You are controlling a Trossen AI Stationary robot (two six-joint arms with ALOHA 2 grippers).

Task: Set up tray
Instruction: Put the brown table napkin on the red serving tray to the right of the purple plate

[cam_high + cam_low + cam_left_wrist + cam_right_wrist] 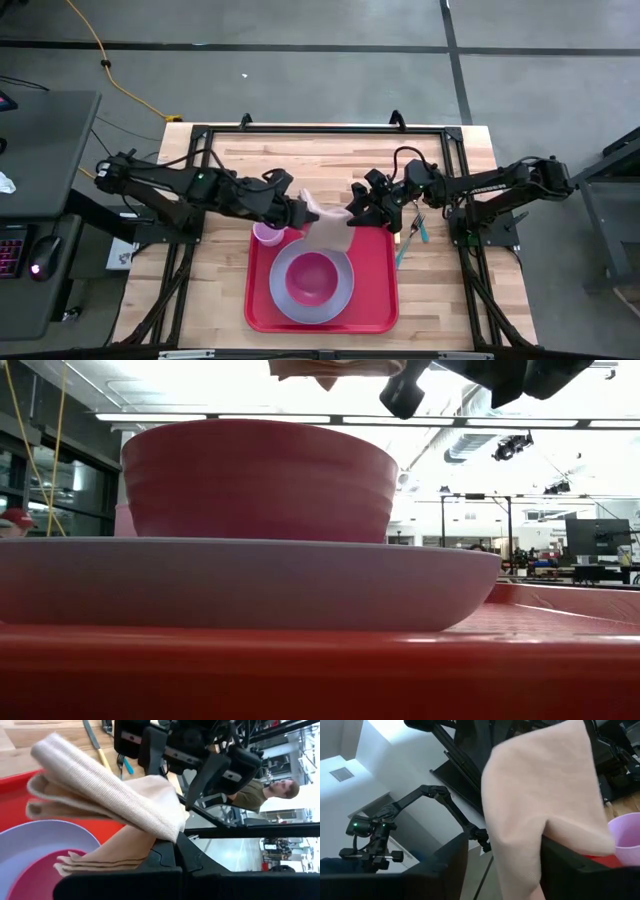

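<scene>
the pale wooden bench [220, 290] carries the large flat red plastic tray [380, 285] with its low rim, lying near the bench's front edge and about midway between its side edges. on the tray sits a wide lavender plate [282, 290] with a magenta bowl [313, 277] in it, and a small lilac cup [266, 234] stands at the tray's far left corner.

above the tray's far edge hangs a folded tan cloth napkin [325, 222], its long axis running roughly across the bench from one arm to the other. the left gripper [300, 212] has its jaws pressed together on the napkin's left end. the right gripper [357, 213] faces it from the other side, jaws spread wide with the napkin's free end lying between them, seemingly not yet pinched. in the right wrist view the cloth [540, 810] fills the gap between the dark fingers [445, 870].

so the napkin lies straight ahead of the right jaws and is already inside them; a handover or a two-armed spread looks like the step in hand, and the right arm only needs to pinch.

beside the tray's right edge lies a teal-handled utensil [421, 230] on the bench, type unclear.
</scene>
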